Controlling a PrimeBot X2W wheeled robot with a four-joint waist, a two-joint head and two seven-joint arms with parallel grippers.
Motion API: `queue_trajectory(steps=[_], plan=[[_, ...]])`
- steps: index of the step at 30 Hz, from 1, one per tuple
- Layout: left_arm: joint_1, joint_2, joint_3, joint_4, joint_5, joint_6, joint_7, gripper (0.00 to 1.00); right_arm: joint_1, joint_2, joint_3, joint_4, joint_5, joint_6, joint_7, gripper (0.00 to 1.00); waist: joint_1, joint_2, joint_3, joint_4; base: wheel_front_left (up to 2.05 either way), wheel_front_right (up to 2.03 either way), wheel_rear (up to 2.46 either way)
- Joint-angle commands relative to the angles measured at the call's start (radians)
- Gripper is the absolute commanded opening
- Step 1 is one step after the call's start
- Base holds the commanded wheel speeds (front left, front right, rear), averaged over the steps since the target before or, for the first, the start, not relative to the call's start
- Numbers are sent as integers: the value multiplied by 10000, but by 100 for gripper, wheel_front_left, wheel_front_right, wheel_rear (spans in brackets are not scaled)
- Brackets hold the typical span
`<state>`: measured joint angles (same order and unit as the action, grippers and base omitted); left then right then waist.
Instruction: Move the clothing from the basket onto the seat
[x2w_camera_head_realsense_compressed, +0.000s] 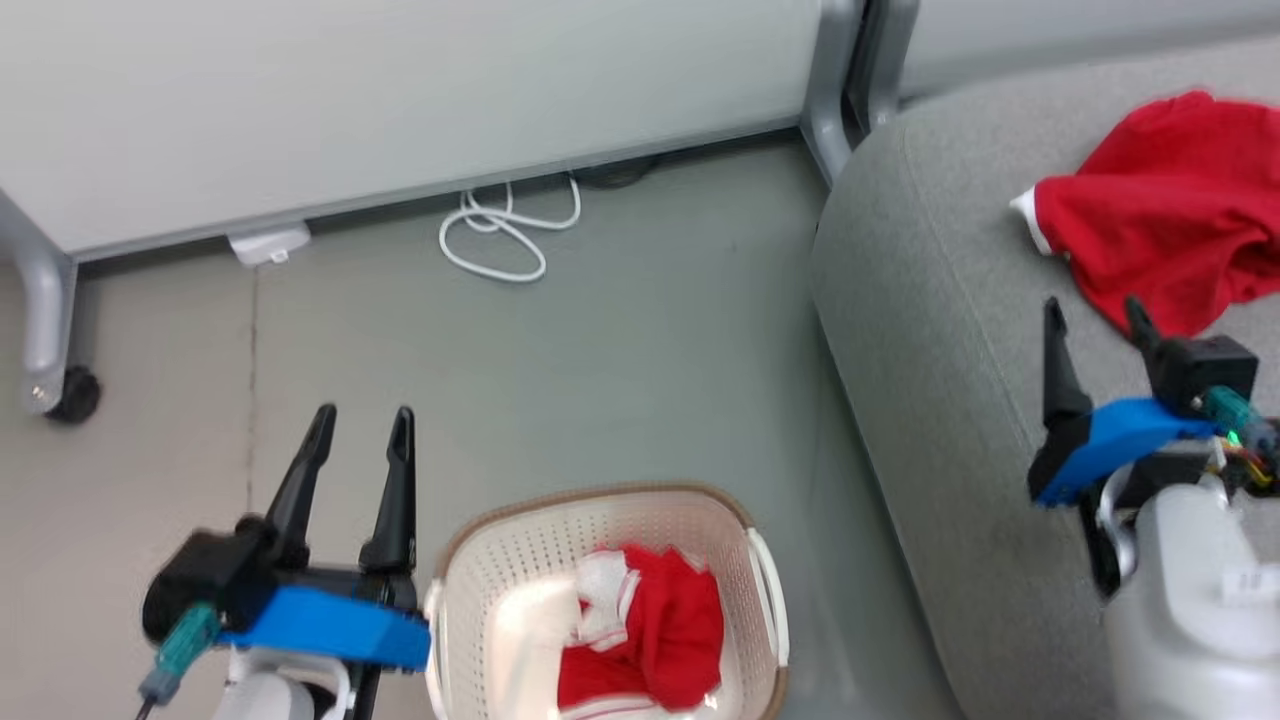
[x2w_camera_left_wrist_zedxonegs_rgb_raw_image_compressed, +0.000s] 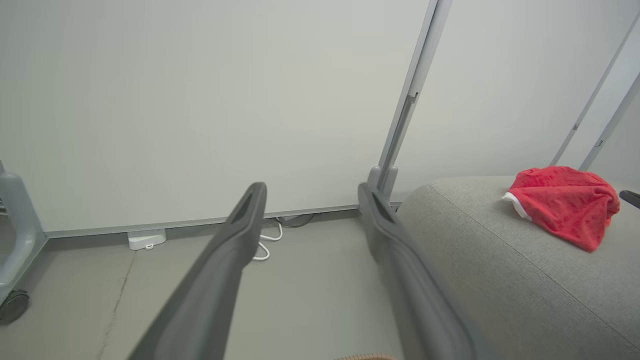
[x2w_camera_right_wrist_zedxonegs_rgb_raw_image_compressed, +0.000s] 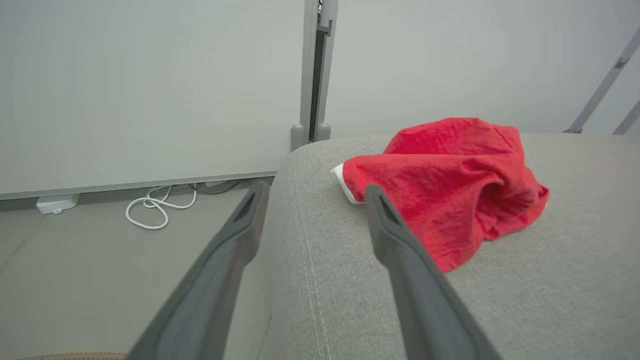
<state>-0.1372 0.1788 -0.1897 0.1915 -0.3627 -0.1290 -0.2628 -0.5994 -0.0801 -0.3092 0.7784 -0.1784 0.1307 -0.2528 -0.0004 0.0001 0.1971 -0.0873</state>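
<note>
Plainly, the right gripper (x2w_camera_head_realsense_compressed: 1092, 310) stands wide open above the sofa (x2w_camera_head_realsense_compressed: 930, 330), with bare grey upholstery showing between its two fingers. A red garment (x2w_camera_head_realsense_compressed: 1170, 210) lies crumpled on the sofa just ahead of this gripper and slightly to its right, its white trim turned toward the gripper's left. The tip of the right-hand finger overlaps the garment's near edge in both the head view and the right wrist view, but whether it touches the cloth cannot be told. The left gripper (x2w_camera_head_realsense_compressed: 364, 412) is also wide open and holds nothing. It hangs over the floor (x2w_camera_head_realsense_compressed: 640, 350) with its fingers pointing toward a pale wall panel (x2w_camera_head_realsense_compressed: 400, 100) and a coiled white cable (x2w_camera_head_realsense_compressed: 500, 235) well ahead of it. The basket (x2w_camera_head_realsense_compressed: 480, 580) sits on the floor just to this gripper's right, level with its wrist rather than its fingertips. A second garment (x2w_camera_head_realsense_compressed: 660, 640), red with white trim, lies bunched inside the basket, well apart from the right gripper.
</note>
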Motion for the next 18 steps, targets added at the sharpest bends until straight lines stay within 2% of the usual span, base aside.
queue_trajectory(steps=[1,11,18], plan=[[212,-94,273,178,76,-23,-27,100,688,96,623,-535,357,1,-54,100,4,-1,-423,9,0,0,0],[920,-425,1123,690,391,-24,-27,100,2965,268,2347,-3049,1535,1,493,100,4,-1,-1279,547,0,0,0],[1491,-641,1633,880,592,-24,-28,100,4477,286,2699,-4705,1843,1,894,100,4,-1,-1794,1011,0,0,0]])
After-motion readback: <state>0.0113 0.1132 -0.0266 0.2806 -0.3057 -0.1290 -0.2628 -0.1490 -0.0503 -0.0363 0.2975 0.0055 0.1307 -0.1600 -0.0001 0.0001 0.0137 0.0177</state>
